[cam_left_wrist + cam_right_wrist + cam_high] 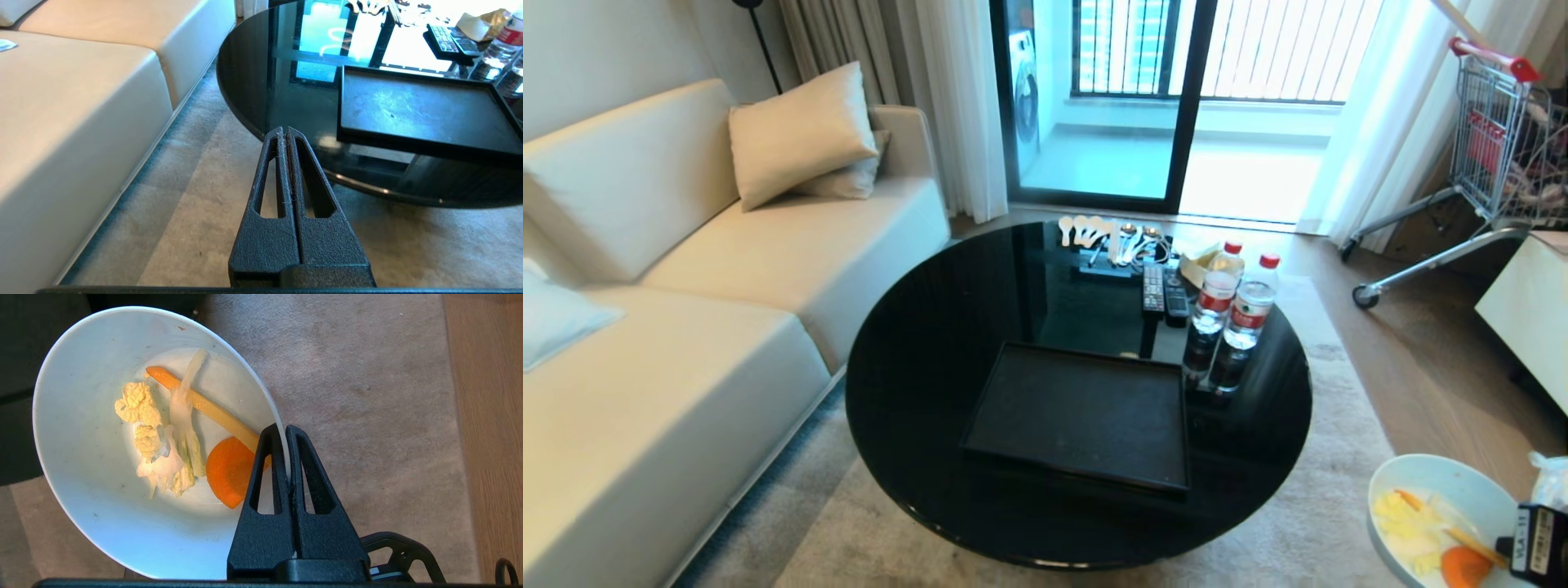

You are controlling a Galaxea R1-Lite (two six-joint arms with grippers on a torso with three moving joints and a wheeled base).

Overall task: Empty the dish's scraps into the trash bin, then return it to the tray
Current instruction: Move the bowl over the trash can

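The dish is a white bowl held over the carpet, off the table's right side. My right gripper is shut on its rim, one finger inside and one outside. In the right wrist view the dish holds the scraps: pale yellow leafy pieces, an orange strip and an orange slice lying against the gripper. The black tray lies bare on the near part of the table. My left gripper hangs shut on nothing over the carpet by the table's edge, with the tray beyond it. The trash bin is out of view.
The round black glass table carries two water bottles, remotes and spoons behind the tray. A cream sofa stands at the left and a shopping cart at the far right. Crumpled clear plastic shows beside the dish.
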